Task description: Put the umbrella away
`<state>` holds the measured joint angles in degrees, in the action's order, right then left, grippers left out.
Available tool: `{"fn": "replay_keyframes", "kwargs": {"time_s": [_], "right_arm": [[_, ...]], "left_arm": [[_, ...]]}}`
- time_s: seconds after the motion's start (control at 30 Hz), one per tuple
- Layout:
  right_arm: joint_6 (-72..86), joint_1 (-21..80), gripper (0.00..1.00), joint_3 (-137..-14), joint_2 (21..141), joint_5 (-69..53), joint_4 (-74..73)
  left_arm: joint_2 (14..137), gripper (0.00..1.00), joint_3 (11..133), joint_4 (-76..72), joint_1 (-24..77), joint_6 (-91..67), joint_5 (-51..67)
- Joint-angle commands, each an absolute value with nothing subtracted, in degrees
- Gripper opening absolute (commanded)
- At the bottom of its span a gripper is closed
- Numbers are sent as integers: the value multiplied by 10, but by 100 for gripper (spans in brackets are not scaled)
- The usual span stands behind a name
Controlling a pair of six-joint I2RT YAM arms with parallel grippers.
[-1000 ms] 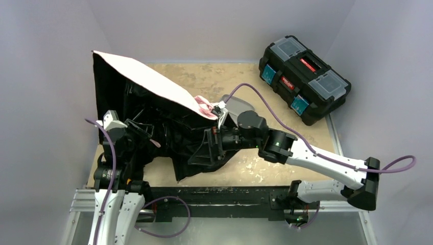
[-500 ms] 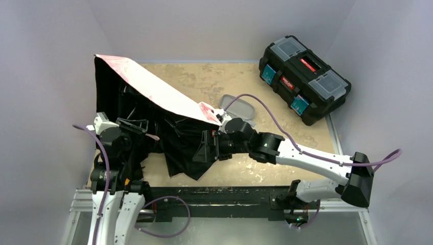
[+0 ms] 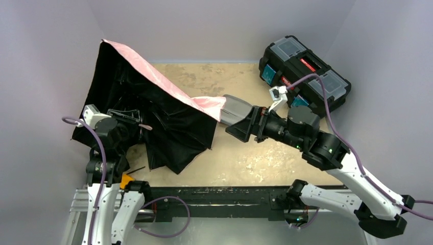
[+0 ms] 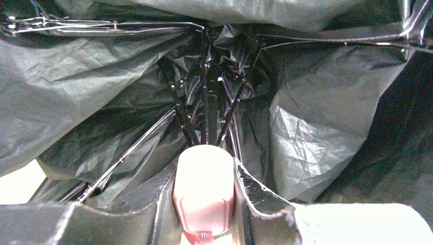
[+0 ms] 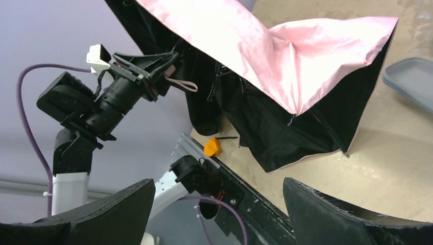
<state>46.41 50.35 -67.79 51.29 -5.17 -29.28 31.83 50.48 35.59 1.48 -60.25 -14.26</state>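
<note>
At the bottom left of the top view, a small orange piece (image 3: 126, 179) lay at the near edge of the table (image 3: 240, 161), just beside the black rail (image 3: 219, 196). Above it, the left gripper (image 3: 131, 118) was partly closed on the small pink handle (image 4: 204, 186) of the umbrella (image 3: 168, 109). In the left wrist view the handle stood between the two fingers (image 4: 255, 201), both pressed against its sides, with a bit of pink strap at the bottom edge. Beyond the handle, the thin black shaft (image 4: 206, 109) and metal ribs ran up into crumpled black lining that filled that frame.

The umbrella was open and tilted across the upper left of the top view. Its black underside faced the arms and its lower edge rested on the table. The pale pink outer side showed as a band from the upper left down to the centre.

Right of centre, the right gripper (image 3: 242, 126) had its jaws spread wide with nothing between them. It pointed left toward the pink edge of the canopy. In the right wrist view its fingers (image 5: 102, 214) sat in the bottom corners, well short of the fabric.

Just behind that gripper lay a grey oval case (image 3: 236, 107), close against the pink fabric; whether they touched I could not tell. Farthest off, in the upper right, a black toolbox (image 3: 305, 76) sat at an angle.
</note>
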Motion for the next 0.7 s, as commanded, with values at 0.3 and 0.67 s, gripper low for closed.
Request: {"fn": "replay_keyframes", "kwargs": {"time_s": [0.3,0.67], "right_arm": [[566,471,91,-556,566,211,-303],[577,343,87,-530,746,107,-147]], "left_arm": [[230,0,484,379,10,-527,-132],[137,0,459,475,10,-508,-89]]}}
